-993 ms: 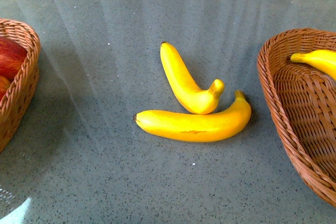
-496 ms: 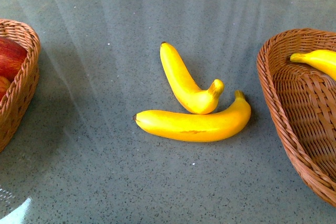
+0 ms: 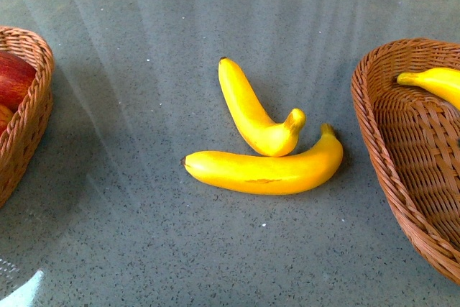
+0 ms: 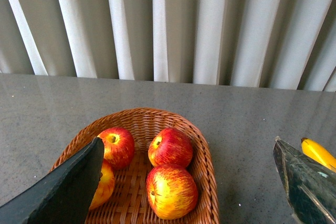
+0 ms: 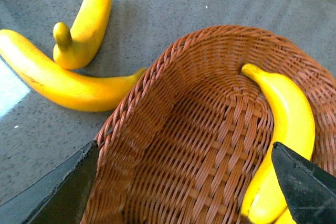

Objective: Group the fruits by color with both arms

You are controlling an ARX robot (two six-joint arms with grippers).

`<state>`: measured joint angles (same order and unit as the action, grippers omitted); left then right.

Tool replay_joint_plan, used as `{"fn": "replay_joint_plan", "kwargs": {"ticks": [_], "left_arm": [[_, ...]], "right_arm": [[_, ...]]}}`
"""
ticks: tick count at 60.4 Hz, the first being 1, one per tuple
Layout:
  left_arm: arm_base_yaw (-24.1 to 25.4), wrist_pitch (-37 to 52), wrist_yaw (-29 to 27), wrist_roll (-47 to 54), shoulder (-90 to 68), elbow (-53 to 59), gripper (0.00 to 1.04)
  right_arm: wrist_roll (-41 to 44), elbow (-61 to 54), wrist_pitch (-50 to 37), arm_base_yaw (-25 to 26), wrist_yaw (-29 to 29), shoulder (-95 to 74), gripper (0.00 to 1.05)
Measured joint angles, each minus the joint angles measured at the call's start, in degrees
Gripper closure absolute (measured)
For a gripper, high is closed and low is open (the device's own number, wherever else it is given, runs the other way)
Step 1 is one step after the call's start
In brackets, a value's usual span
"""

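Fruits: you've got two bananas loose on the grey table (image 3: 144, 235), roughly midway between the two wicker baskets. The upper banana (image 3: 250, 109) runs diagonally with its stem end curled up. It looks to be touching the long banana (image 3: 262, 171), which lies crosswise just in front of it. A third banana (image 3: 435, 83) sits inside the right basket (image 3: 374, 109), tucked against its far wall. The left basket (image 3: 34, 116) holds the red apples (image 4: 170, 147), which are streaked with yellow. The left wrist view shows four of them packed together.

Your left gripper (image 4: 187, 144) hangs above that apple basket with its jaws spread wide and nothing between them. Your right gripper (image 5: 185, 147) hangs over the right basket, also wide open and empty, with the two loose bananas lying on the table just past the rim. There's a patch of yellow at the picture's edge below the basket banana. I honestly can't tell if that's the same banana curving round or another one.
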<state>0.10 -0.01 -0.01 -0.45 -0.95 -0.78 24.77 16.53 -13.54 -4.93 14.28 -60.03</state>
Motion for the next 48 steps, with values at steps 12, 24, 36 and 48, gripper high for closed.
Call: {"fn": "replay_joint_plan", "kwargs": {"ticks": [12, 24, 36, 48], "left_arm": [[0.0, 0.0, 0.0, 0.0, 0.0, 0.0, 0.09], [0.0, 0.0, 0.0, 0.0, 0.0, 0.0, 0.09], [0.0, 0.0, 0.0, 0.0, 0.0, 0.0, 0.09], [0.0, 0.0, 0.0, 0.0, 0.0, 0.0, 0.09]], "right_arm": [[-2.3, 5.5, -10.3, -9.5, -4.0, -16.3, 0.09], [-5.9, 9.8, -16.5, -18.4, -7.6, -27.9, 0.09], [-7.8, 13.4, -19.2, -22.5, -9.0, -34.4, 0.09], [-9.0, 15.9, -21.9, -24.2, -11.2, -40.2, 0.09]]}}
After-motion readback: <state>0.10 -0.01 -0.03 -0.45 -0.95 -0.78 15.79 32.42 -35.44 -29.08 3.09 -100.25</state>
